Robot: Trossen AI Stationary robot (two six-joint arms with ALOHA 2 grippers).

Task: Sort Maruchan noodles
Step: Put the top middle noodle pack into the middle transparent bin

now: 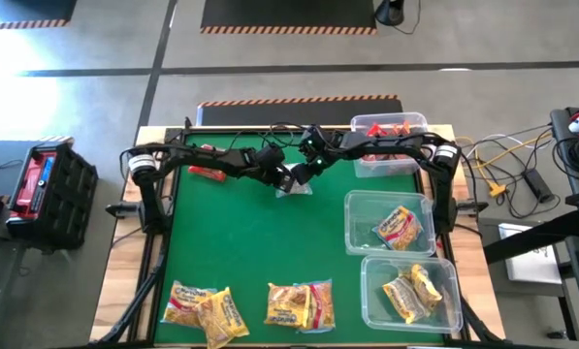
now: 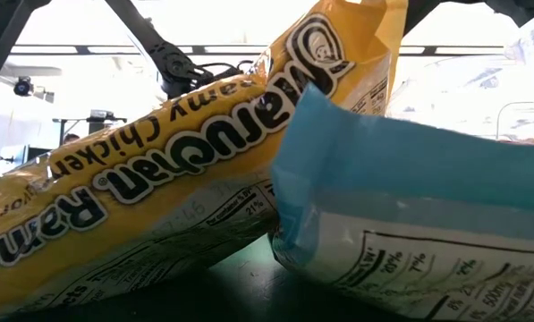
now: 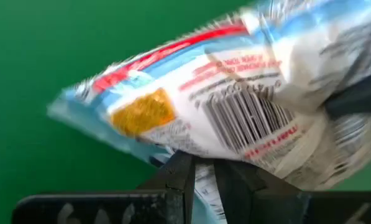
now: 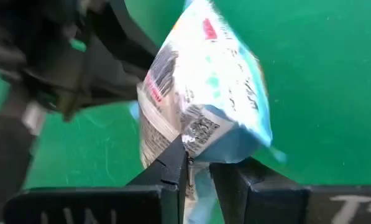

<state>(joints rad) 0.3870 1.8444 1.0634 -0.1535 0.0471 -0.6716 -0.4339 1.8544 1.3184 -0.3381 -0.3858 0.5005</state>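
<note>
1. My work surface is a table with a green mat top (image 1: 241, 242) and a pale wooden edge.
2. At the near left lies a small heap of yellow crinkly plastic noodle packets (image 1: 204, 308).
3. Near the middle of the near edge lies a second heap of yellow and red-trimmed packets (image 1: 301, 303).
4. Down the right side stand three clear rectangular plastic bins: the far bin (image 1: 405, 163) with red packets, the middle bin (image 1: 355, 221) and the near bin (image 1: 376, 296) with yellow ones.
5. A red packet (image 1: 205, 174) lies at the far left.
</note>
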